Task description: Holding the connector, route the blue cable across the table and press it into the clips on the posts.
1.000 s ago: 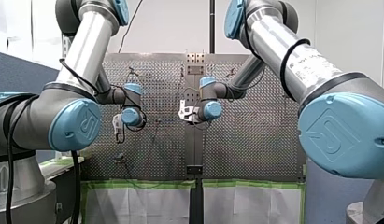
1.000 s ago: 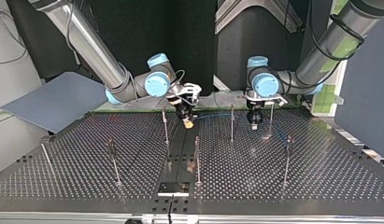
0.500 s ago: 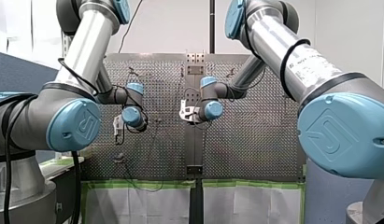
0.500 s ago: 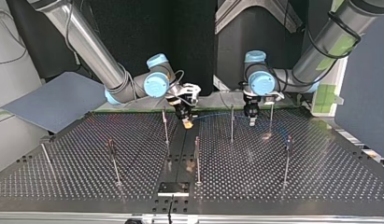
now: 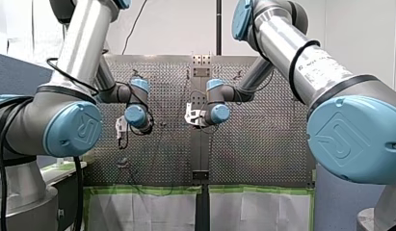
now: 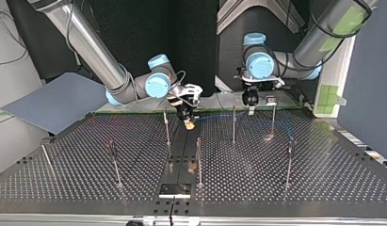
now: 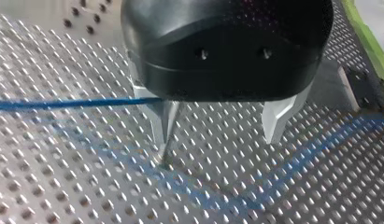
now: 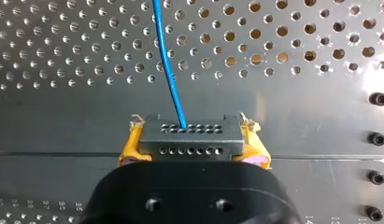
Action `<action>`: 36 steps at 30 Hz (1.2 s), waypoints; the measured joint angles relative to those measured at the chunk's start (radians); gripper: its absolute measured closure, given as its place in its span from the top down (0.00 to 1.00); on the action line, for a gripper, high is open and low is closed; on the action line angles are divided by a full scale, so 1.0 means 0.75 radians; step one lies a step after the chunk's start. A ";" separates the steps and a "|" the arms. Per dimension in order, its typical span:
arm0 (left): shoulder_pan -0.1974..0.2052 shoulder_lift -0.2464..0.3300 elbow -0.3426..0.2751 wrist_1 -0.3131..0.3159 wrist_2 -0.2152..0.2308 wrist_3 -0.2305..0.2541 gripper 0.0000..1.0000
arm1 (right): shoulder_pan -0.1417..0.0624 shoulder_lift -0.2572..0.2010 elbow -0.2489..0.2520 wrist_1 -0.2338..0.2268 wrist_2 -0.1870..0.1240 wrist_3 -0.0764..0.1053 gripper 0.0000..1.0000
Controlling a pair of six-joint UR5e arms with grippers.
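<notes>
Our right gripper [image 8: 192,140] has its fingers clamped on the black connector [image 8: 189,135], yellow pads [image 8: 128,151] on either side. The blue cable [image 8: 168,60] leaves it over the perforated worktop [image 8: 297,107]. Our left gripper [image 7: 220,133] hangs with its metal fingers [image 7: 161,121] spread, gripping nothing; the cable reaches one finger's outer side.

Front view: my left arm [image 5: 72,130] fills the lower left and my right arm [image 5: 354,139] the lower right, hiding the table's [image 5: 263,144] sides. Top view, centre: the clips [image 6: 234,109] on the posts [image 6: 234,127] are too small to tell whether the blue cable [image 6: 214,115] sits in them. My right gripper's [image 8: 192,147] body covers the connector's [image 8: 189,135] near side. The cable passes in front of one finger [image 7: 162,123] of my left gripper [image 7: 217,144].
</notes>
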 joint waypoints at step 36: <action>-0.326 -0.009 0.054 -0.007 -0.065 -0.065 0.98 | -0.037 -0.008 -0.009 0.066 -0.001 -0.007 0.00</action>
